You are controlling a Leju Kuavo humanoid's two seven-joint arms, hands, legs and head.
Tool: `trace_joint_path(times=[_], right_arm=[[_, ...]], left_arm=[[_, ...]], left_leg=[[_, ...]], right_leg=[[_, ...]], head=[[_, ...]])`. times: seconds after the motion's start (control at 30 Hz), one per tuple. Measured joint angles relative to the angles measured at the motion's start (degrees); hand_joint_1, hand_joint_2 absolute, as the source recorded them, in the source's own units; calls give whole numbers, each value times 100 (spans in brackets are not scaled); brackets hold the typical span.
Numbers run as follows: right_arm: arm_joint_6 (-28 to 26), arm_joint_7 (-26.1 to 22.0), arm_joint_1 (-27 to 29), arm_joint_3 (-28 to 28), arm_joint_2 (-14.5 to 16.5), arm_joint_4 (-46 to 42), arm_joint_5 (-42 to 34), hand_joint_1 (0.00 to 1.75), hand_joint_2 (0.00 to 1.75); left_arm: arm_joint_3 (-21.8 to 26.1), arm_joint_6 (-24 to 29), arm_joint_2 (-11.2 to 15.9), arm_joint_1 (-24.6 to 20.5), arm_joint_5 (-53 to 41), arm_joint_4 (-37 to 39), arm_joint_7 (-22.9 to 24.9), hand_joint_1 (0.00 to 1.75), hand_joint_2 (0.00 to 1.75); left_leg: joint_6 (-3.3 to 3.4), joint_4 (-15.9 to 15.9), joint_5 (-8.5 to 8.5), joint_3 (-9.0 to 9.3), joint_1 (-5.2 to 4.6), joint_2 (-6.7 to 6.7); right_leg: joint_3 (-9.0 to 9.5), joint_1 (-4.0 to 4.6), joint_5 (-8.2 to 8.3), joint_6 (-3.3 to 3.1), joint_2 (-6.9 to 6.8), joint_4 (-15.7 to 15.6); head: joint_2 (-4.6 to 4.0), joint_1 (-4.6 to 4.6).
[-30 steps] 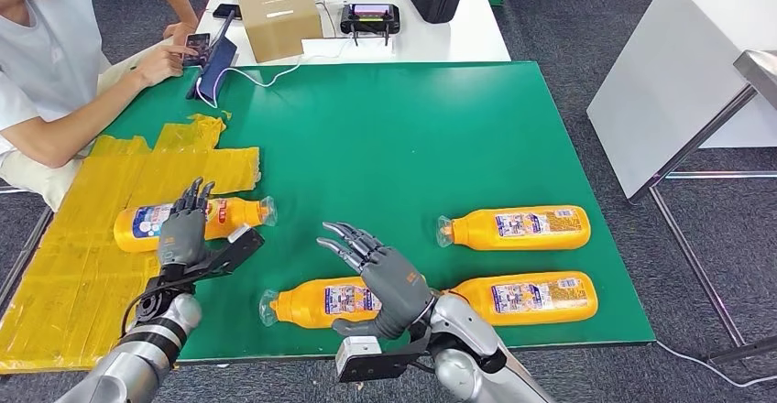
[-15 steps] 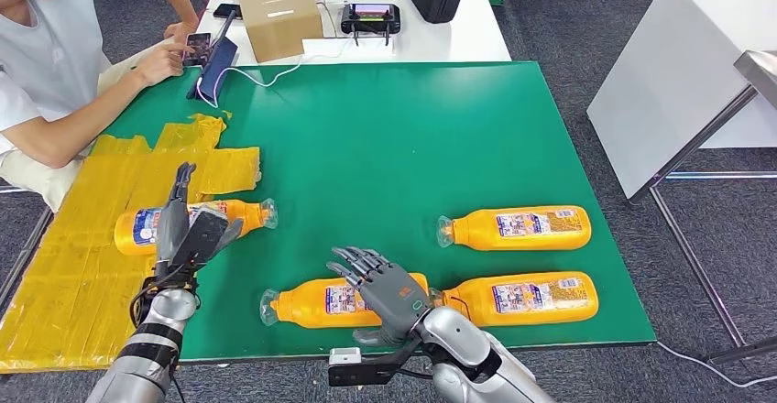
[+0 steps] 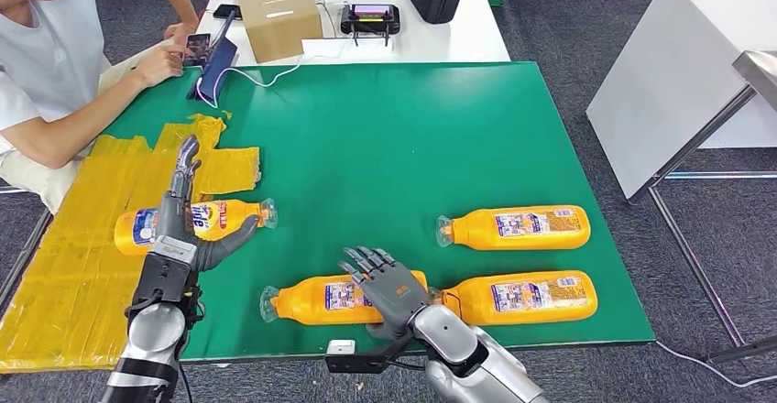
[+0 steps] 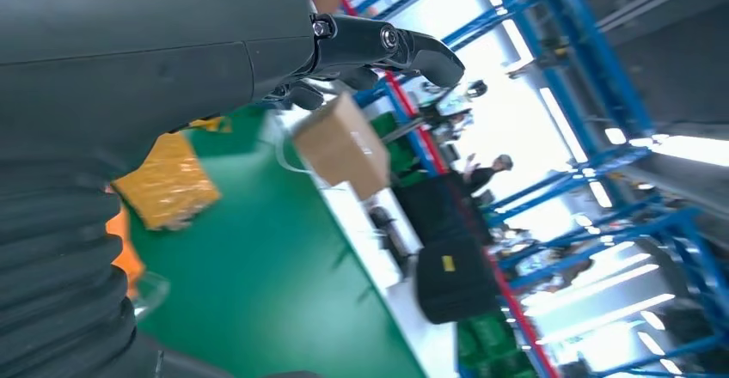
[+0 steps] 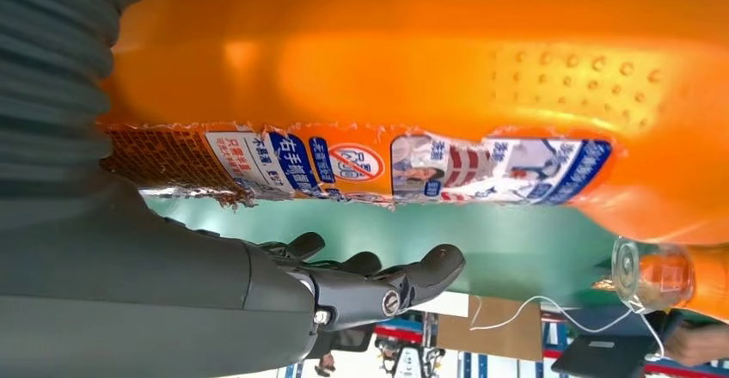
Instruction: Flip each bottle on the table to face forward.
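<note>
On the green table (image 3: 385, 137), four orange bottles are lying on their sides, each with its long axis running left to right and its clear cap pointing left, except the left bottle, whose cap points right. The left bottle (image 3: 218, 216) is resting on the yellow taped patch (image 3: 82, 256) at the table's left side; the near centre bottle (image 3: 316, 300) is lying close to the near edge, with the near right bottle (image 3: 527, 297) just beside it, cap almost at its base. The far right bottle (image 3: 518, 226) is lying just beyond that one. The left hand (image 3: 188, 220) is reaching over the left bottle with its fingers stretched out and its thumb spread wide, holding nothing. The right hand (image 3: 385, 284) is hovering at the near centre bottle with fingers fanned apart; whether it is touching the bottle cannot be told. A person (image 3: 64, 64) is sitting at the far left, handling a phone (image 3: 196, 48) beside a cardboard box (image 3: 278, 18).
</note>
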Motion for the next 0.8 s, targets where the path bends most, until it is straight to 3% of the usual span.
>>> trace_joint_path(times=[0.27, 0.8], right_arm=[[-82, 214, -128, -56, 126, 254, 242, 0, 175], [-82, 243, -189, -80, 179, 374, 253, 0, 175]], left_arm=[[-218, 4, -18, 126, 0, -394, -39, 0, 175], [-279, 4, -20, 147, 0, -479, -50, 0, 175]], left_leg=[[3, 0, 6, 2, 0, 0], [3, 0, 6, 4, 0, 0]], right_leg=[[3, 0, 3, 1, -1, 0], [4, 0, 4, 1, 0, 0]], head=[[0, -1], [0, -1]])
